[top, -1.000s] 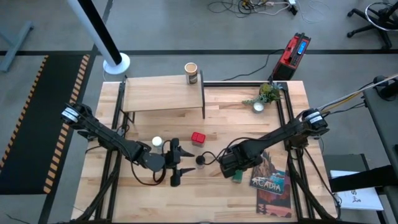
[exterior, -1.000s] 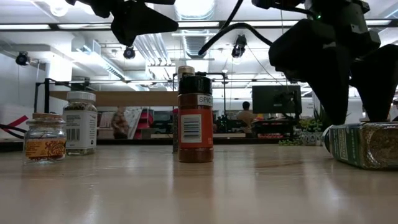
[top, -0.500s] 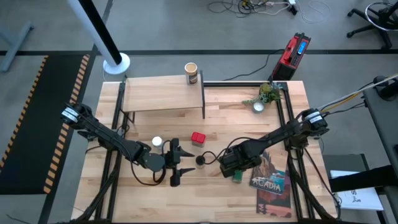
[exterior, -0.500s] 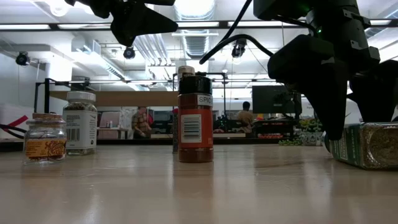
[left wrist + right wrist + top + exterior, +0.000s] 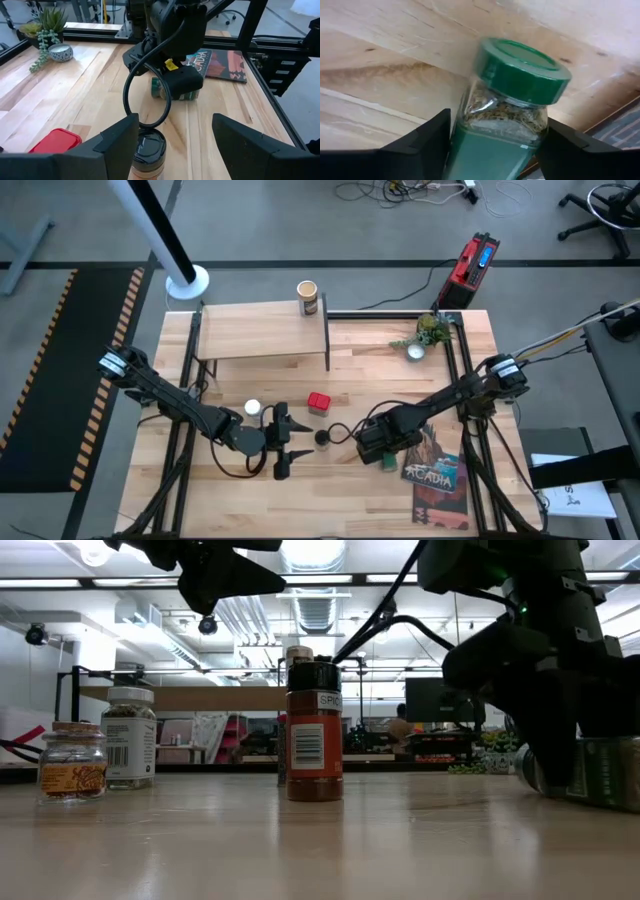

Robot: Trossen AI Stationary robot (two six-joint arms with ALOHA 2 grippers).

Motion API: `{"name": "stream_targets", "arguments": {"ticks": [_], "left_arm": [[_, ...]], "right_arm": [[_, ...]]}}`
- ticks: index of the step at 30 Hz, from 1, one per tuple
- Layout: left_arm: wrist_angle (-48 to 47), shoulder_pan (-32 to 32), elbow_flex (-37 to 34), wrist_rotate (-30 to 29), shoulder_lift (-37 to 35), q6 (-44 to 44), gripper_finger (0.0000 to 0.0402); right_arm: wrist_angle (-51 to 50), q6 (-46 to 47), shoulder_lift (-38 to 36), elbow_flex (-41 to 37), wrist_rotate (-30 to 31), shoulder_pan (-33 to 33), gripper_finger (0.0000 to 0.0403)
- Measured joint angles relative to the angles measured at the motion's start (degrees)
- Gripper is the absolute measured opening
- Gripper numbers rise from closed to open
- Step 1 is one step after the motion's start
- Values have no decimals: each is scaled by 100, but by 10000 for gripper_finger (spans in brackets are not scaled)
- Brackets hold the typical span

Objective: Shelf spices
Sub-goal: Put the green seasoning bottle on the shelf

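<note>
Six spice containers show in all, one of each kind, counting a small cork-topped jar with an orange label. One green-lidded jar [image 5: 510, 105] lies on its side on the table [image 5: 400, 380], a clear jar with a bright green screw cap, dried greenish flakes behind the glass and a green label; it sits just beside the "Acadia" book [image 5: 437, 470], and the right gripper [image 5: 384, 452] is down over it with a dark finger on either side, though whether the pads actually press the glass I cannot tell. One dark-capped brown jar [image 5: 314, 730] stands upright near the table's middle, filled with reddish-brown powder and wearing a white barcode label. One red square tin [image 5: 319, 402] rests flat a little behind it. One white-capped clear jar [image 5: 253, 409] stands upright near the left arm. One tan cylindrical canister [image 5: 308, 297] stands on the far right corner of the shelf [image 5: 262, 332], the only spice up there; the shelf itself is a light wood top on thin black legs at the back of the table. One left gripper [image 5: 283, 442] hangs well above the table beside the brown jar, its fingers spread wide and holding nothing. One small plant [image 5: 430, 332] sits at the far right of the table.
</note>
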Motion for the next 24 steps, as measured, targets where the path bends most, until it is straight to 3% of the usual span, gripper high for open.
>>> {"name": "stream_targets", "arguments": {"ticks": [6, 21, 24], "left_arm": [[-115, 0, -13, -7, -2, -20, 242], [-84, -15, -13, -13, -2, -17, 242], [-74, -15, -13, -140, -2, -7, 242]], "right_arm": [[27, -405, -7, -6, 645, -20, 181], [183, -1836, -76, -23, 2754, -7, 180], [200, -2146, -76, -27, 2943, -7, 180]]}}
